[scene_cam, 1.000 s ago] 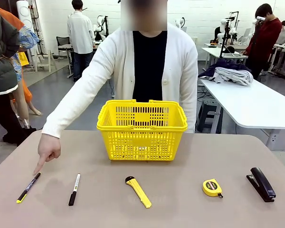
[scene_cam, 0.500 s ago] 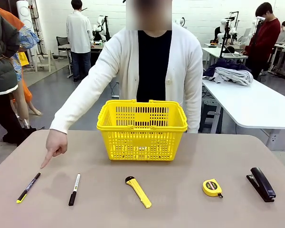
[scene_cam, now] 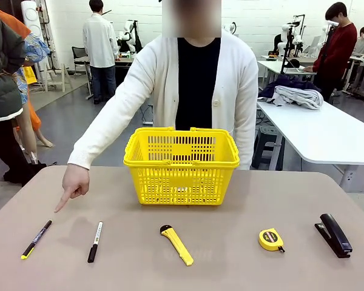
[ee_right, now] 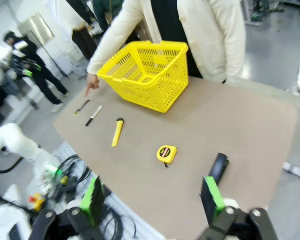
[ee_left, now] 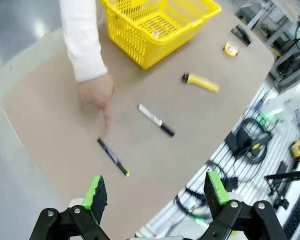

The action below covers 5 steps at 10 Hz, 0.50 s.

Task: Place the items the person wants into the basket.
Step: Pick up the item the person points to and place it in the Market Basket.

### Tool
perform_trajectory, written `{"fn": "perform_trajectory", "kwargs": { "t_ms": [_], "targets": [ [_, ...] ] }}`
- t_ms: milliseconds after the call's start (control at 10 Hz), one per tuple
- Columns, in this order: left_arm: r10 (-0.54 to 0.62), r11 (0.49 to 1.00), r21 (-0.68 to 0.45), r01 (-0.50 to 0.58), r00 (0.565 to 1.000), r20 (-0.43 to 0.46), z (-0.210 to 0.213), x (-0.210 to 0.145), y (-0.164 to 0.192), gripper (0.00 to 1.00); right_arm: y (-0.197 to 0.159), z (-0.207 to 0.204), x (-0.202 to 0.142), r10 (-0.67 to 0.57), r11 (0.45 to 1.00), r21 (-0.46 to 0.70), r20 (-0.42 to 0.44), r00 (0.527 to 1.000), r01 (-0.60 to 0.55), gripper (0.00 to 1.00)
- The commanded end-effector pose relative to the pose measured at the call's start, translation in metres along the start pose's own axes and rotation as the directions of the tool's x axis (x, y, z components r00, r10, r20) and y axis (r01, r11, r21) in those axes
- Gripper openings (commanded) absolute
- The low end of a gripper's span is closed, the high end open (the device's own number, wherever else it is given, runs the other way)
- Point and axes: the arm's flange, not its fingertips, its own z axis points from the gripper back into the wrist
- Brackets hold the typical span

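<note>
The yellow lattice basket (scene_cam: 181,165) stands at the table's far middle, in front of the person (scene_cam: 194,85). Along the near side lie the slim black pen with yellow tip (scene_cam: 36,239), the yellow utility knife (scene_cam: 177,244) and the black stapler (scene_cam: 334,234). The person's hand (scene_cam: 73,185) points down toward the pen, a little above and behind it. My left gripper (ee_left: 155,192) hangs open high over the table's corner, the pen (ee_left: 113,157) just beyond its fingers. My right gripper (ee_right: 152,200) is open too, high above the stapler (ee_right: 218,167).
A black marker with a white barrel (scene_cam: 94,241) lies right of the pen. A small yellow tape measure (scene_cam: 271,239) sits left of the stapler. Cables and gear lie below the table's near edge (ee_left: 250,145). A white table with clothes (scene_cam: 315,121) stands at the back right.
The person's pointing hand has drawn back and risen slightly from the pen, shifting right. The things on the table have not moved.
</note>
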Motion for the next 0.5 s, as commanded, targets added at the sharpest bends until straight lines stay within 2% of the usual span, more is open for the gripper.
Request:
{"fn": "perform_trajectory", "kwargs": {
  "t_ms": [0,100,200,300,400],
  "targets": [
    [0.047,0.999,0.036,-0.037,0.947,-0.317,-0.04,0.021,-0.018,1.0,0.0,-0.001,0.001,0.008,1.0,0.013,0.006,1.0,-0.008,1.0],
    [0.061,0.996,0.088,-0.026,0.907,-0.417,-0.068,0.024,-0.026,1.0,0.0,-0.001,0.001,0.008,1.0,0.013,0.006,1.0,-0.008,1.0],
    [0.067,0.99,0.14,0.001,0.874,-0.481,-0.091,0.025,-0.03,1.0,0.0,-0.001,0.001,0.008,1.0,0.013,0.006,1.0,-0.008,1.0],
    [0.089,0.983,0.185,0.013,0.845,-0.528,-0.119,0.022,-0.03,1.0,0.0,-0.001,0.001,0.008,1.0,0.013,0.006,1.0,-0.008,1.0],
    [0.109,0.978,0.21,0.008,0.834,-0.54,-0.142,0.017,-0.026,1.0,0.0,-0.001,0.001,0.008,1.0,0.013,0.006,1.0,-0.008,1.0]
  ]
}}
